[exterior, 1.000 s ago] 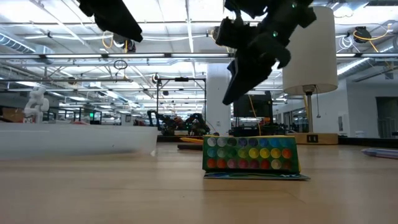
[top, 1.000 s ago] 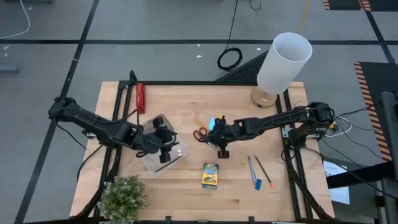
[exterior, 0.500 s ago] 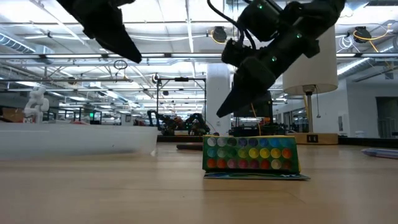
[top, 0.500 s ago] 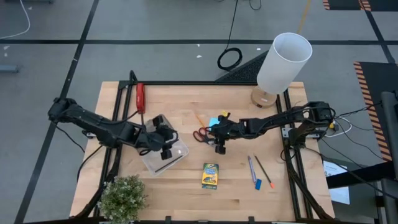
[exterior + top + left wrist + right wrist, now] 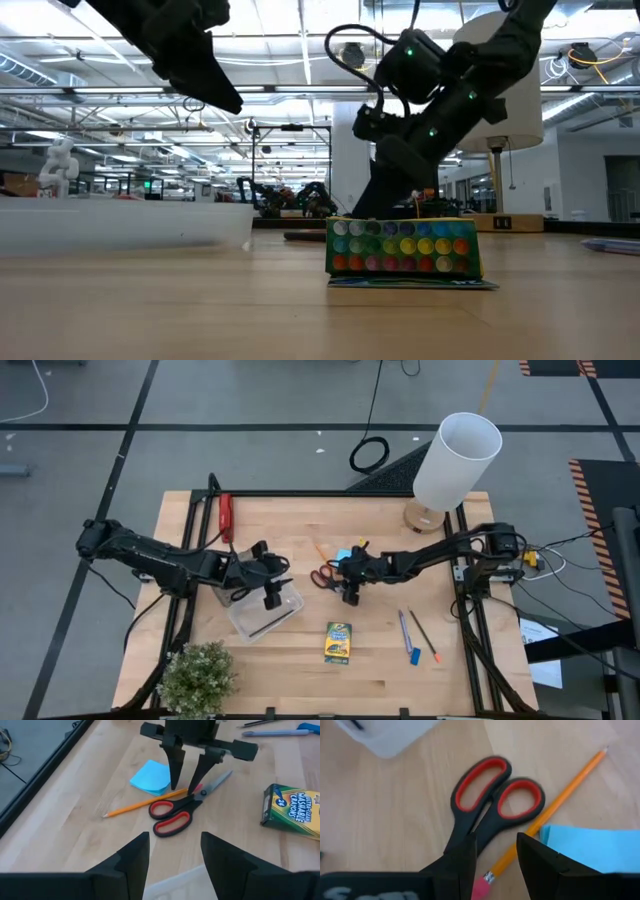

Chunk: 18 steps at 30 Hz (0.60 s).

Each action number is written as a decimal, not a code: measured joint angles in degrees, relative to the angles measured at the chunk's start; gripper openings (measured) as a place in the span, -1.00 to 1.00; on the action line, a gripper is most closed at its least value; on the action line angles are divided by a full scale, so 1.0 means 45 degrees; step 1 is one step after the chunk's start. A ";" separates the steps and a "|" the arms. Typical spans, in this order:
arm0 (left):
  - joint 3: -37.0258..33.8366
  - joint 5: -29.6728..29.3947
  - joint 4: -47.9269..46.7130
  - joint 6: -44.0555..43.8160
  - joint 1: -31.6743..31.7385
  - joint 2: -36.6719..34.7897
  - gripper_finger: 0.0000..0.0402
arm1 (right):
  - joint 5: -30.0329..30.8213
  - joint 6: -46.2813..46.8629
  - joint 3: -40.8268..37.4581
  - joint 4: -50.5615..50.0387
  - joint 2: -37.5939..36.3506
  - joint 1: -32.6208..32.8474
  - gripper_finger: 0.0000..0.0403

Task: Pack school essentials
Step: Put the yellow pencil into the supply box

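The red-handled scissors [image 5: 172,814] lie flat on the wooden table, with the orange pencil [image 5: 142,803] across them and the light-blue notepad [image 5: 150,775] just beyond. My right gripper [image 5: 183,787] points down, open. Its fingertips are low at the scissors' pivot, and the pencil's eraser end [image 5: 482,887] lies between them. My left gripper [image 5: 270,585] hovers open over the clear case [image 5: 265,612]. The crayon box [image 5: 338,642] lies nearer the front. The blue pen [image 5: 404,628], dark pencil [image 5: 423,634] and blue eraser [image 5: 414,656] lie to its right. My right gripper has its fingertips [image 5: 173,779] down at the scissors' pivot and the pencil's eraser end, coming from above. I cannot tell whether they touch either one. My left gripper touches nothing.
A red bar-shaped tool [image 5: 226,517] lies at the far left edge. A white lamp [image 5: 455,460] stands at the far right corner and a potted plant [image 5: 198,678] at the near left corner. Bare wood lies between the crayon box and the plant.
My right gripper has come down toward the table and drifted slightly left, ending low over the scissors and pencil, fingers now apart. My left gripper has shifted a little above the clear case. The stationery has stayed where it was.
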 joint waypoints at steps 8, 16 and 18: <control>-0.0005 0.0044 -0.0028 0.0000 -0.0020 0.0000 -0.10 | 0.0623 -0.0034 0.0004 -0.0372 -0.0022 -0.0010 -0.34; -0.0005 0.0102 -0.0054 -0.0148 -0.0024 0.0000 -0.10 | 0.0613 0.0242 0.0014 -0.0595 -0.0024 -0.0005 -0.34; -0.0005 0.0108 -0.0054 -0.0234 -0.0024 0.0000 -0.10 | 0.0613 0.0330 0.0014 -0.0471 -0.0024 0.0011 -0.34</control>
